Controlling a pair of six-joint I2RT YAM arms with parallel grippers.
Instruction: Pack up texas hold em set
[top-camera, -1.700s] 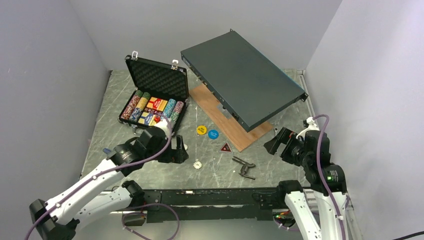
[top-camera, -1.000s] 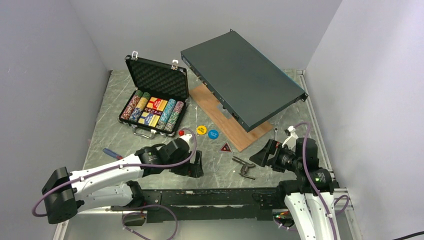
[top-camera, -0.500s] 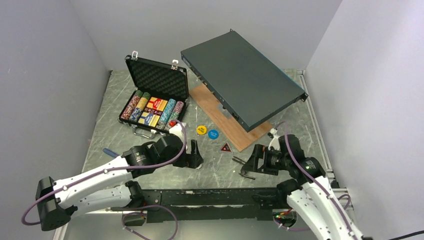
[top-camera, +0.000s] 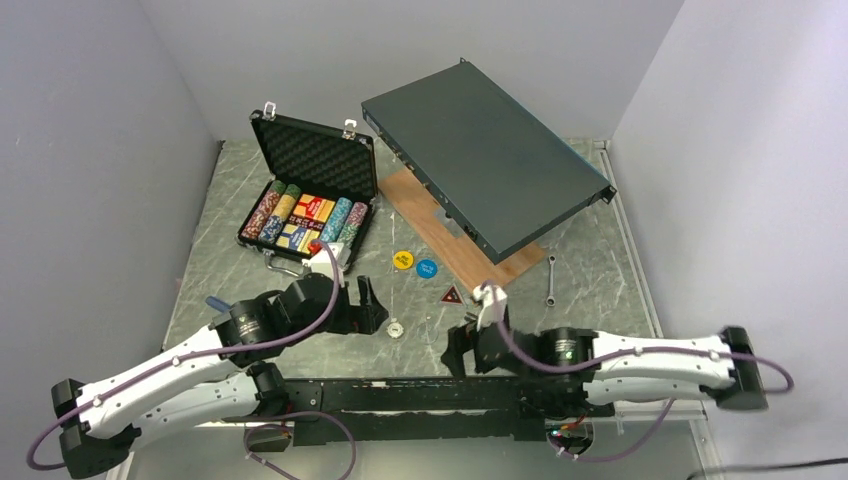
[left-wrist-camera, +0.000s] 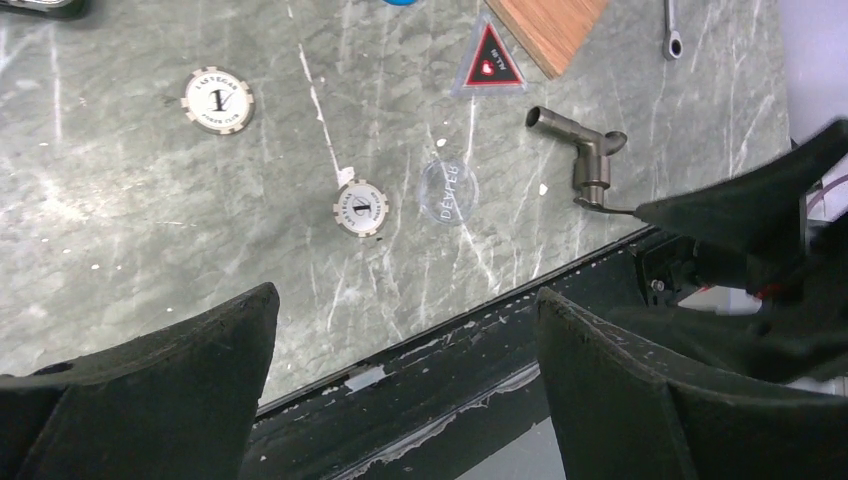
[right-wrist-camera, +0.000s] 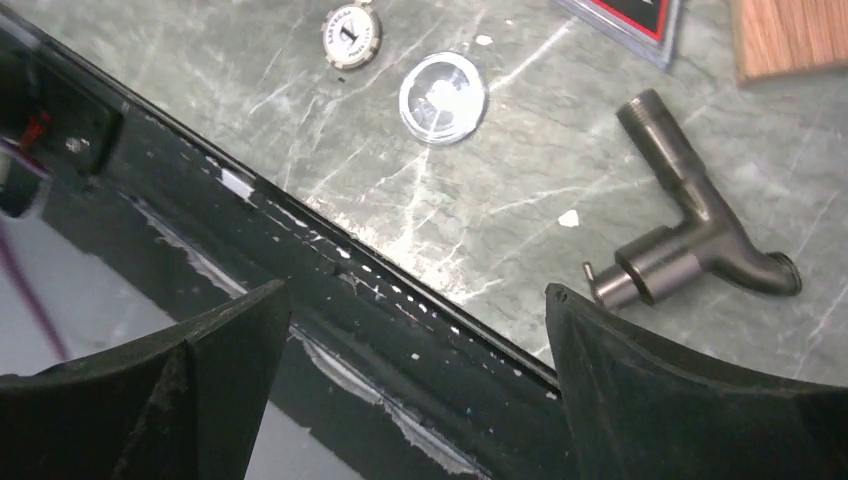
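The small black briefcase (top-camera: 310, 195) stands open at the far left, grey foam in its lid and rows of multicoloured chips inside. A yellow disc (top-camera: 403, 260), a blue disc (top-camera: 427, 268) and a red triangle (top-camera: 452, 295) lie on the table (top-camera: 580, 290). A white chip (top-camera: 395, 329) lies nearer the front edge. The left wrist view shows two white chips (left-wrist-camera: 218, 99) (left-wrist-camera: 360, 208), a clear dealer disc (left-wrist-camera: 448, 190) and the triangle (left-wrist-camera: 492, 66). My left gripper (top-camera: 362, 306) (left-wrist-camera: 405, 300) is open and empty just left of the white chip. My right gripper (top-camera: 462, 350) (right-wrist-camera: 418, 295) is open and empty over the front edge.
A large dark-grey metal box (top-camera: 485, 165) rests tilted on a wooden board (top-camera: 450, 245) at the back right. A grey metal fitting (right-wrist-camera: 700, 250) lies by my right gripper. A small wrench (top-camera: 550, 280) lies right of the board. A blue-handled tool (top-camera: 215, 302) lies at the left.
My right arm has swung left and stretched low along the front edge, its gripper now near the white chip. My left gripper has drawn back slightly to the left.
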